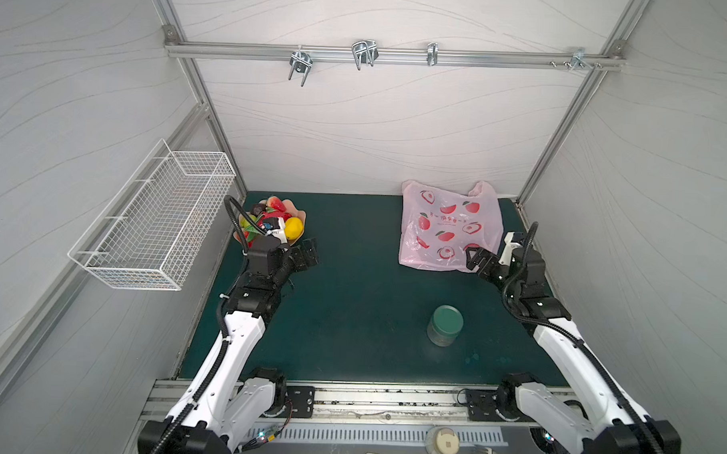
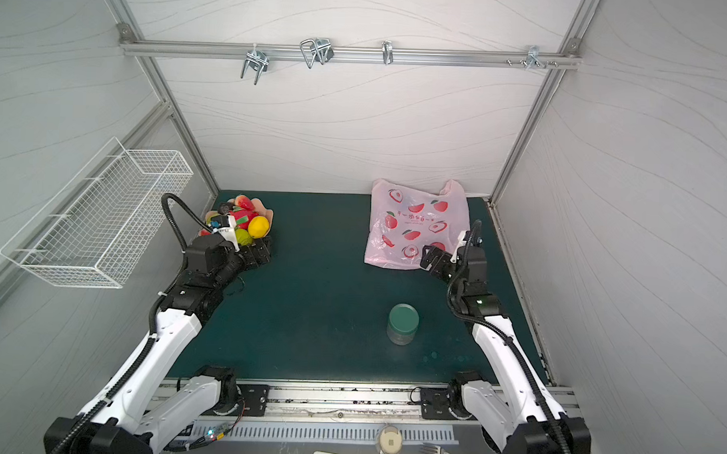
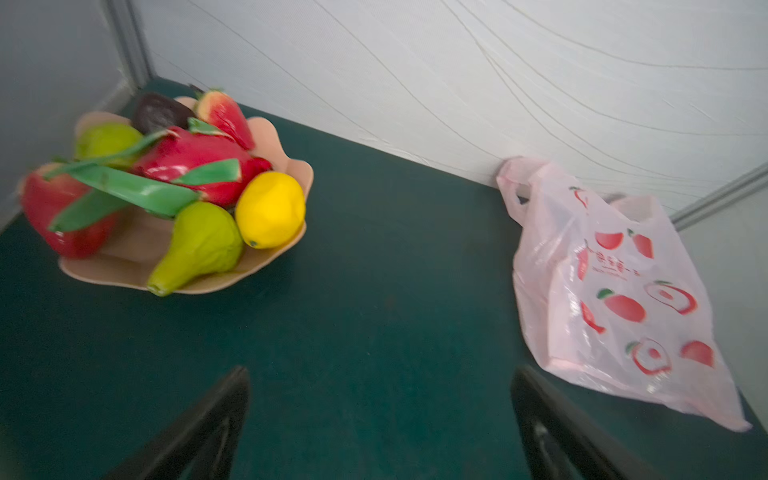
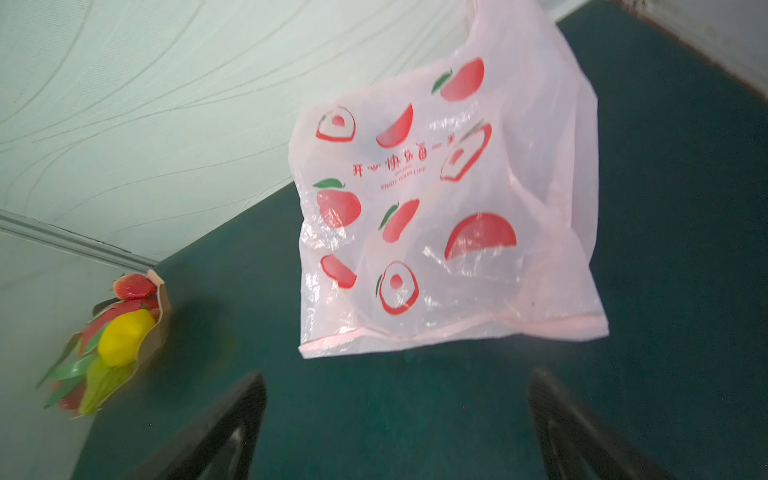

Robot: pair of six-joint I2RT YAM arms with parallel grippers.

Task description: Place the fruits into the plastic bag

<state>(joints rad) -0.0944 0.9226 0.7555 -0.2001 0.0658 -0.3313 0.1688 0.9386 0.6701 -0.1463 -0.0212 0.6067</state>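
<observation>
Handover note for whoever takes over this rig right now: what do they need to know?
Left pincer: open, empty, beside the dish.
Right pincer: open, empty, close to the near edge of the bag.
Fruits: piled in the dish, back left corner; bag lies flat by the back wall.
Done: nothing bagged yet.
Left: open the bag, move each fruit in.

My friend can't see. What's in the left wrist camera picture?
A peach-coloured dish piled with toy fruits sits on a dark green table, and a pink plastic bag lies apart from it. The left tool is open and empty.
</observation>
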